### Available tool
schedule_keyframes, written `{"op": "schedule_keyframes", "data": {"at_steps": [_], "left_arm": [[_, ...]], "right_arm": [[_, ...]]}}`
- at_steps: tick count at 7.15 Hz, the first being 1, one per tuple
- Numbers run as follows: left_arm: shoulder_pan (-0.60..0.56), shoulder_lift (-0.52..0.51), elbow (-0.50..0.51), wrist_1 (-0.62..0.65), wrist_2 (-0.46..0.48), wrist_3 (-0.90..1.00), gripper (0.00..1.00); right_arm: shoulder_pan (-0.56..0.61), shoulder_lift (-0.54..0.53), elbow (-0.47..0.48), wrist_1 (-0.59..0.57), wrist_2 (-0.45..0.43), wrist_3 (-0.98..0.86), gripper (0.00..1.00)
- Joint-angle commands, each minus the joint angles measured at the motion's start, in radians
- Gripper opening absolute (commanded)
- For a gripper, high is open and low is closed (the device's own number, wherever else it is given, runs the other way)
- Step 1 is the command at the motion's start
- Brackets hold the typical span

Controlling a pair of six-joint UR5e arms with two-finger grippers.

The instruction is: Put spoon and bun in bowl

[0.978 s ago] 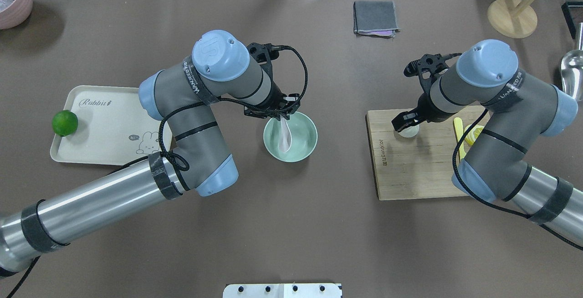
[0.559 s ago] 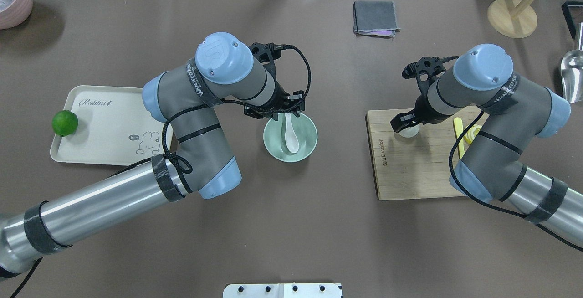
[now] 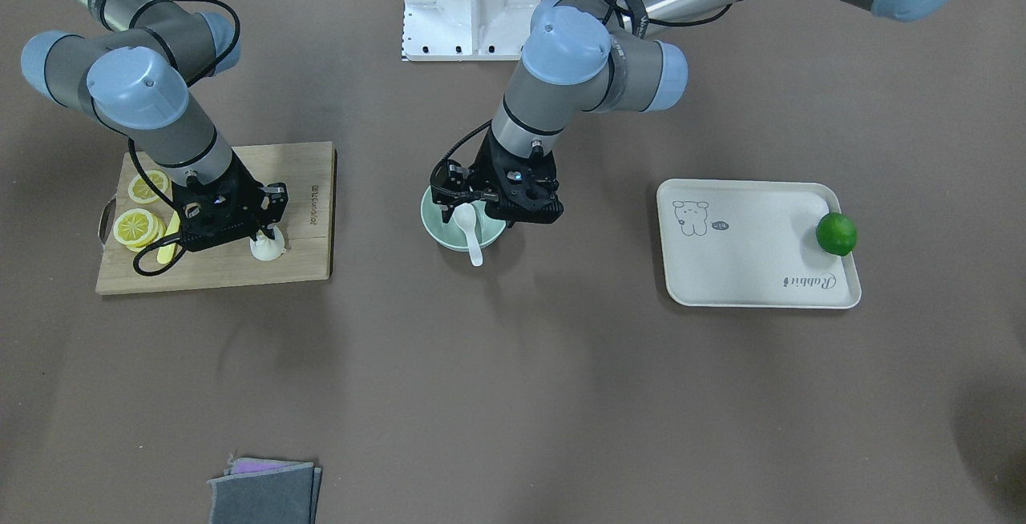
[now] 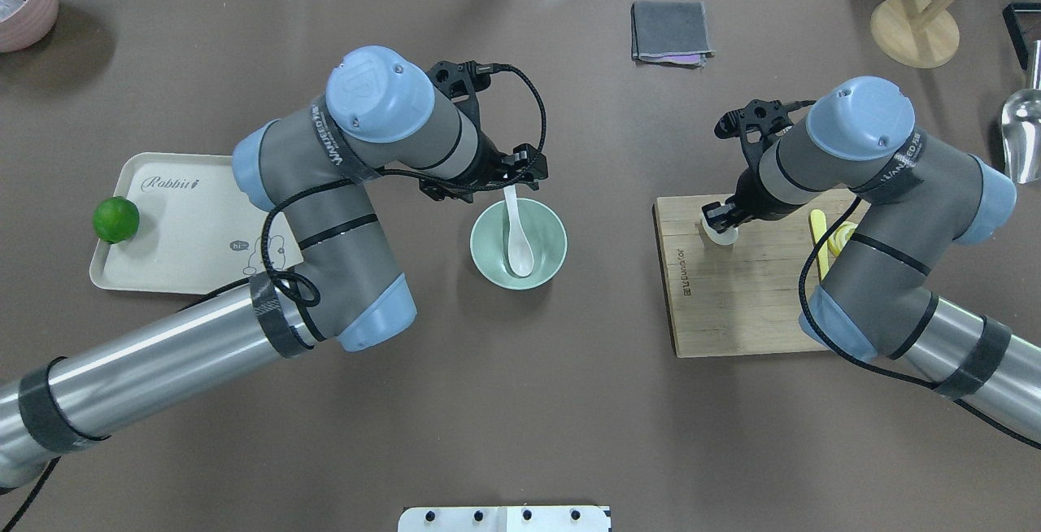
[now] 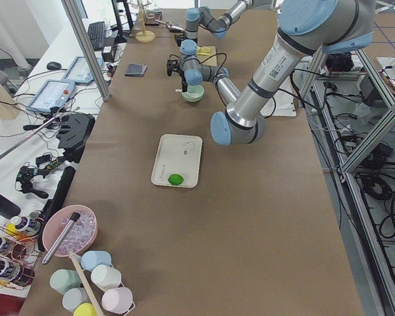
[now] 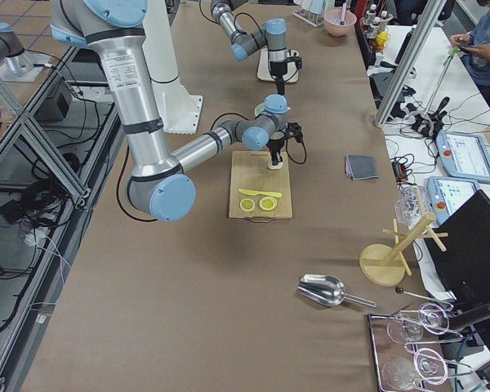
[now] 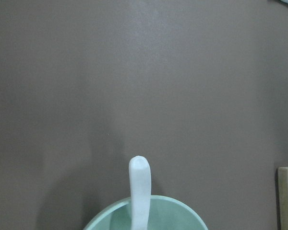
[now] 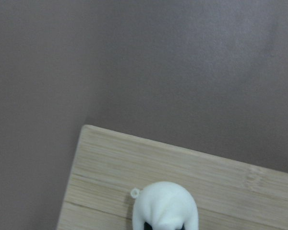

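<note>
The white spoon (image 4: 518, 249) lies in the mint-green bowl (image 4: 545, 227), its handle resting on the far rim; it also shows in the left wrist view (image 7: 139, 191). My left gripper (image 4: 503, 183) is open and empty just above the handle's tip, at the bowl's far edge (image 3: 437, 229). The white bun (image 4: 722, 233) sits on the wooden cutting board (image 4: 732, 304) near its far left corner. My right gripper (image 4: 719, 215) is down over the bun and shut on it; dark fingertips press into the bun (image 8: 165, 208) in the right wrist view.
Lemon slices (image 3: 136, 223) and a yellow knife (image 4: 818, 231) lie on the board under my right arm. A beige tray (image 4: 187, 231) with a lime (image 4: 115, 220) is on the left. A grey cloth (image 4: 670, 32), wooden stand (image 4: 915, 32) and metal scoop (image 4: 1023, 129) stand at the far side.
My left gripper let go of the spoon, which dropped into the bowl, then drew back to the far rim. My right gripper moved closer onto the bun.
</note>
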Motion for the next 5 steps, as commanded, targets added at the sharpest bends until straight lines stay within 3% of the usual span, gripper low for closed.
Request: {"op": "schedule_keyframes", "data": {"at_steps": [1,2,5], "left_arm": [[-0.114,0.233,-0.221,0.005,-0.139,0.081,0.98],[-0.178,0.362,-0.300,0.006,-0.202,0.226,0.98],[-0.391,0.591,-0.311,-0.001,-0.364,0.624,0.98]], "right_arm": [[-0.004,0.112,0.008,-0.011,0.000,0.113,0.00],[-0.036,0.166,0.011,-0.010,-0.013,0.212,0.00],[-0.192,0.304,0.002,-0.019,-0.187,0.406,0.00]]}}
